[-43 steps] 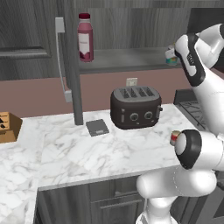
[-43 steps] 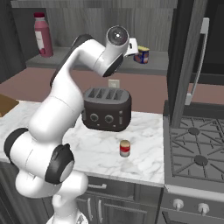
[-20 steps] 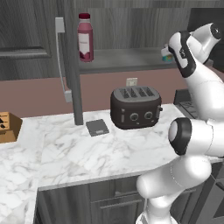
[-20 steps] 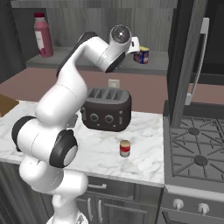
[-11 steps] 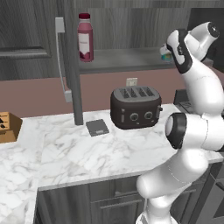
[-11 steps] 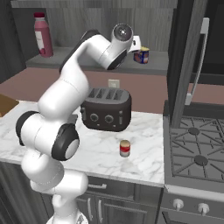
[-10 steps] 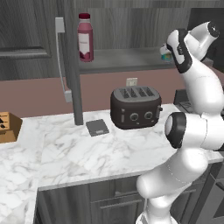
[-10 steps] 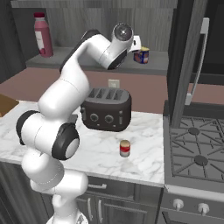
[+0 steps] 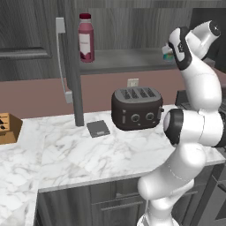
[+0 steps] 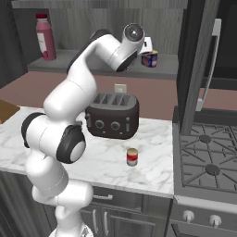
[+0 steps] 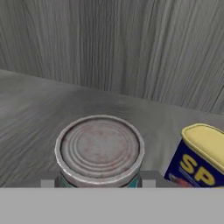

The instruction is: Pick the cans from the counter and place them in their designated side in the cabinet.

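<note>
Held can: short teal-blue metal cylinder with a tan ribbed lid, clamped between the gripper fingers, over the grey cabinet shelf, just beside a blue rectangular tin with a yellow top.
Remaining can: short red cylinder with a white band, upright on the white marble counter, near the black toaster.
Handling: likely rigid, light, smooth-walled; grip across the mid-wall, squarely.

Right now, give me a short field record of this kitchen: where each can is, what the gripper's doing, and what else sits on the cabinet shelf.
teal-blue can: over the grey cabinet shelf, between the fingers
gripper: shut on the teal-blue can
red can with white band: upright on the white marble counter, in front of the black toaster
shelf neighbours: blue tin with yellow top; tall dark-red bottle
</note>
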You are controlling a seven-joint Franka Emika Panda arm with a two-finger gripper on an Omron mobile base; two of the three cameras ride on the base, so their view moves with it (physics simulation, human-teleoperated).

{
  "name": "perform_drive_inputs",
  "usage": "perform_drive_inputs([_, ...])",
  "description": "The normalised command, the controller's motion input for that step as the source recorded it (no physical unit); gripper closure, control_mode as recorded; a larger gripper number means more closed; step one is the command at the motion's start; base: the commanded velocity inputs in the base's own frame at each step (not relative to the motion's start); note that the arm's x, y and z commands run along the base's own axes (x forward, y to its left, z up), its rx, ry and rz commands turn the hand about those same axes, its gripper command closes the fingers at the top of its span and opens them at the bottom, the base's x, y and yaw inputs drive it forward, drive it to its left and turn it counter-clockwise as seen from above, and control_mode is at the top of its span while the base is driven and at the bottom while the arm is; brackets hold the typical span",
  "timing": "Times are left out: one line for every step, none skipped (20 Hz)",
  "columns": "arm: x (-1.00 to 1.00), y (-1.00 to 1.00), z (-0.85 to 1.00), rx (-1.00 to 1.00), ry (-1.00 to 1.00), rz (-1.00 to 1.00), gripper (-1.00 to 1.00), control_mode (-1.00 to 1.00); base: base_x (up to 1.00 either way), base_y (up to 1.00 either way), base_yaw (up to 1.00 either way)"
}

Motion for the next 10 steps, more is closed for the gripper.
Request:
perform_drive_inputs([0.15,-0.13,-0.09,0.0,0.0,0.0,1.0,-1.0,0.0,0.0,0.0])
perform_drive_inputs([0.13,-0.14,-0.08,0.0,0.0,0.0,1.0,-1.0,0.0,0.0,0.0])
perform_drive_inputs([0.13,-0.15,-0.08,0.0,0.0,0.0,1.0,-1.0,0.0,0.0,0.0])
perform_drive_inputs([0.12,-0.14,-0.09,0.0,0.0,0.0,1.0,-1.0,0.0,0.0,0.0])
perform_drive_inputs([0.12,-0.14,-0.09,0.0,0.0,0.0,1.0,-1.0,0.0,0.0,0.0])
perform_drive_inputs([0.13,-0.12,-0.09,0.0,0.0,0.0,1.0,-1.0,0.0,0.0,0.0])
perform_drive_inputs([0.13,-0.12,-0.09,0.0,0.0,0.0,1.0,-1.0,0.0,0.0,0.0])
perform_drive_inputs([0.13,-0.11,-0.09,0.0,0.0,0.0,1.0,-1.0,0.0,0.0,0.0])
perform_drive_inputs([0.14,-0.09,-0.1,0.0,0.0,0.0,1.0,-1.0,0.0,0.0,0.0])
perform_drive_inputs([0.14,-0.07,-0.1,0.0,0.0,0.0,1.0,-1.0,0.0,0.0,0.0])
